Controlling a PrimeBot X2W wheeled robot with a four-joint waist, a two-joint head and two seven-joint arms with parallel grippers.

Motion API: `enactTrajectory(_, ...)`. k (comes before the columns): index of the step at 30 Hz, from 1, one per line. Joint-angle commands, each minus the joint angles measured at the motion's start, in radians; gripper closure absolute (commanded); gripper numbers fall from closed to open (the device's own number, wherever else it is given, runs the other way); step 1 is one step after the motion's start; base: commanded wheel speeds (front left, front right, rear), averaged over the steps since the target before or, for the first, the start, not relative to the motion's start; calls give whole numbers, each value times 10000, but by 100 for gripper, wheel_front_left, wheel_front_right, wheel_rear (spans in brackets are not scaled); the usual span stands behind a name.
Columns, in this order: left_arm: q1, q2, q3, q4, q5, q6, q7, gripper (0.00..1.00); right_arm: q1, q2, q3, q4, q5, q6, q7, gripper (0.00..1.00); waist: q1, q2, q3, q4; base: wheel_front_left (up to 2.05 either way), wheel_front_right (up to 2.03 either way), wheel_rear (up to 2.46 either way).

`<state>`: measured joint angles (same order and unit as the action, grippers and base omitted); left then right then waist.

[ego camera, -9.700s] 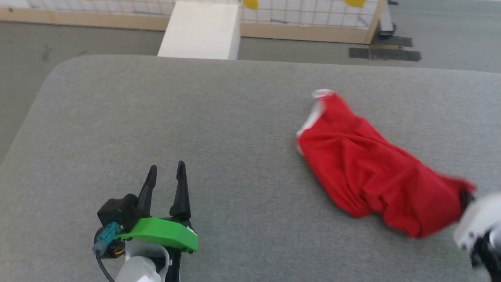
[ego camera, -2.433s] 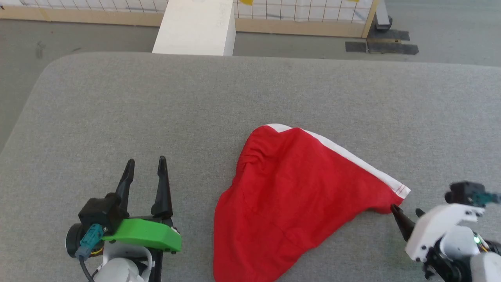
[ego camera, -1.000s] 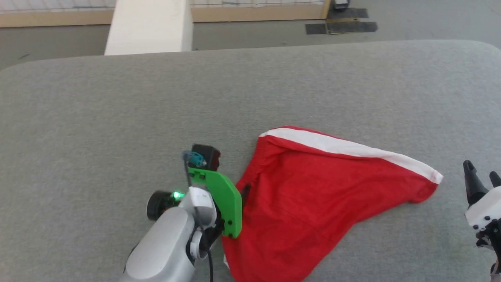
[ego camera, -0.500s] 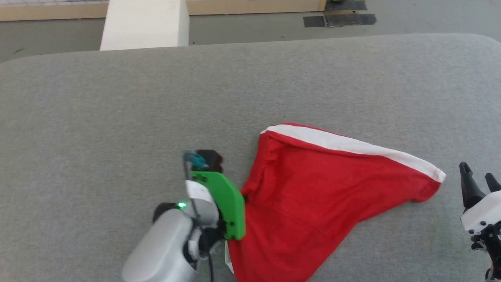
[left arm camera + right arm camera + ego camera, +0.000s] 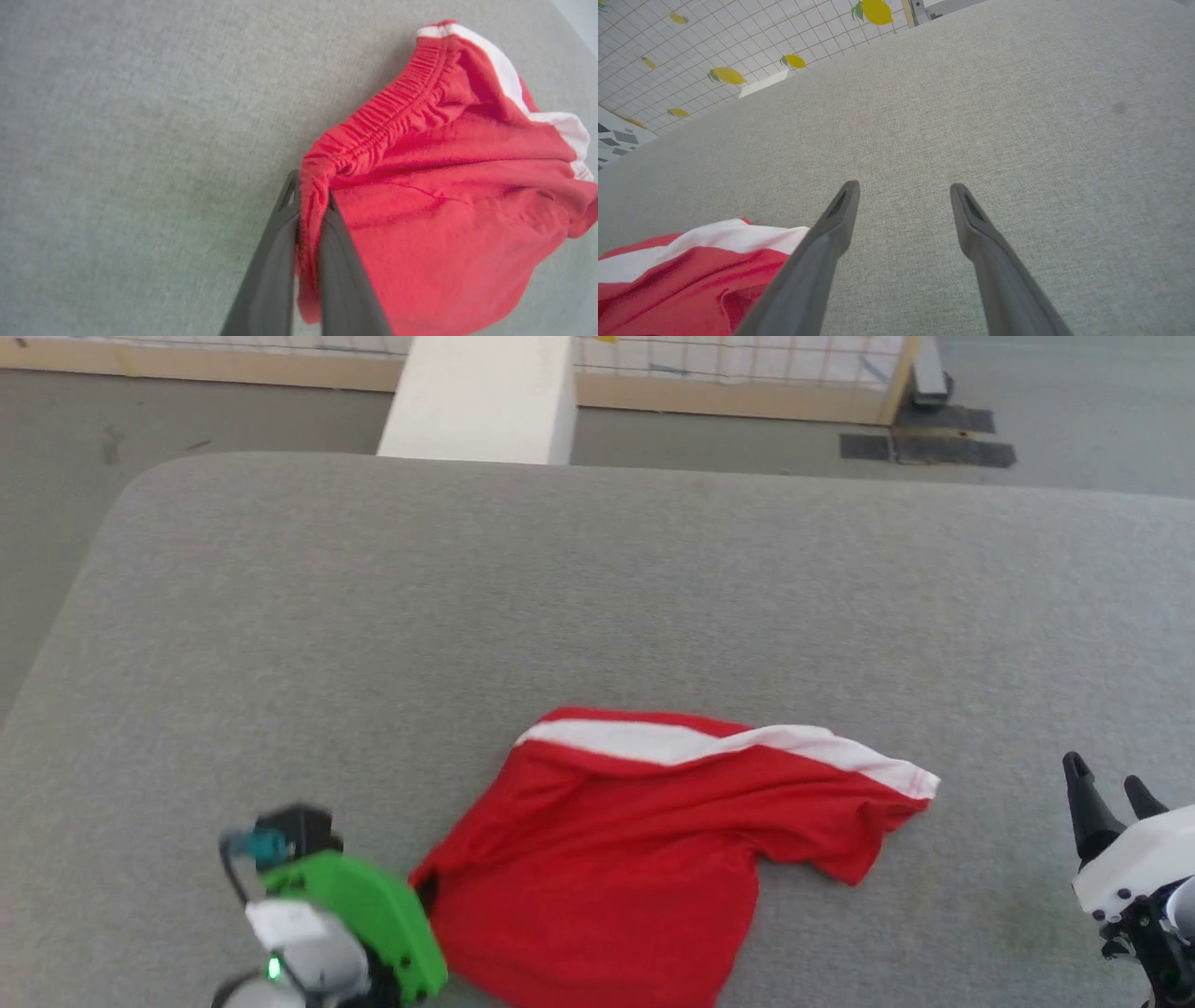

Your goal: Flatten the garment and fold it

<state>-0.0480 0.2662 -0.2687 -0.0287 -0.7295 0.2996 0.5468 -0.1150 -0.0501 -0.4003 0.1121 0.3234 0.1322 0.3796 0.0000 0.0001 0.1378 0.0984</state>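
Red garment (image 5: pixel 635 859) lies rumpled on the grey counter (image 5: pixel 560 579), its white band (image 5: pixel 709 744) running along the 12 o'clock edge. The left claw (image 5: pixel 310 191), pressed together, pinches the gathered waistband (image 5: pixel 387 107) at the garment's 8 o'clock corner (as the head camera sees it). The right claw (image 5: pixel 1103 775), fingers spread and holding nothing, sits at the garment's 3 o'clock, apart from the cloth.

Grey table (image 5: pixel 597 569); white block (image 5: pixel 481 401)
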Motion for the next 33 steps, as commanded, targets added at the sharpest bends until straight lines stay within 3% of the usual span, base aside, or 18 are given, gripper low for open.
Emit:
enactTrajectory(1,554,59,51,-262,-158,168,83,100,129,-1,29,-4,62,-15,34,0,0,-1,-227,463,0,0,0)
enactTrajectory(7,2209,-259,-258,-1024,-727,386,511,100,122,-1,201,71,77,-15,89,0,0,-1,-281,712,0,0,0)
enactTrajectory(8,2291,-349,-241,-1117,-807,335,412,65,117,-1,235,90,89,-15,90,0,0,-1,-289,729,0,0,0)
enactTrajectory(9,2300,-352,-208,-1163,-761,316,277,0,116,-1,263,105,93,-15,90,0,0,-1,-298,738,0,0,0)
enactTrajectory(17,500,122,265,-1529,452,-315,-1497,0,177,-1,390,182,116,-15,63,0,0,-1,-240,632,0,0,0)
enactTrajectory(24,-1599,202,-846,224,1105,-1101,-857,0,53,-1,480,189,149,-15,91,0,0,-1,27,230,0,0,0)
enactTrajectory(33,-2068,-49,-1186,1795,1101,-1058,-435,0,-107,-1,442,316,179,-15,-86,0,0,-1,354,-234,0,0,0)
